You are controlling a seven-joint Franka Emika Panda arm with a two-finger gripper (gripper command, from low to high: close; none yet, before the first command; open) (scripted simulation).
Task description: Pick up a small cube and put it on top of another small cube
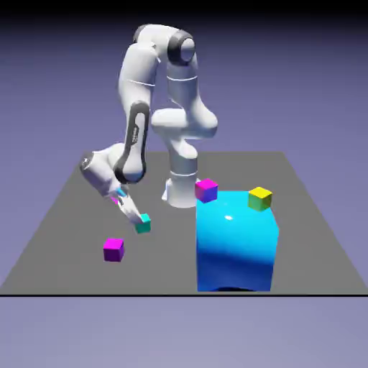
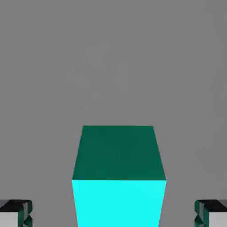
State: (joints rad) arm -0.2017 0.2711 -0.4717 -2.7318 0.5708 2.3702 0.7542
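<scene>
Grasp step in hand. Gripper [image 1: 138, 218] is at the teal cube [image 1: 144, 224] on the tabletop [image 1: 65, 215], toward its left edge in the exterior view. Fingers [image 2: 15, 213] spread wide, cube centred between, not gripped. Next: close, lift, carry to the yellow cube [image 1: 259, 198] on the blue block [image 1: 237, 248].

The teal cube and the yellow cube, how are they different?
The teal cube is blue-green, while the yellow cube is yellow with greenish sides. The teal cube lies on the exterior view's left of the table, and the yellow cube is on the right, resting on top of the big blue block. The teal cube sits between the open fingers, but nothing is near the yellow cube. Both look about the same small size.
</scene>
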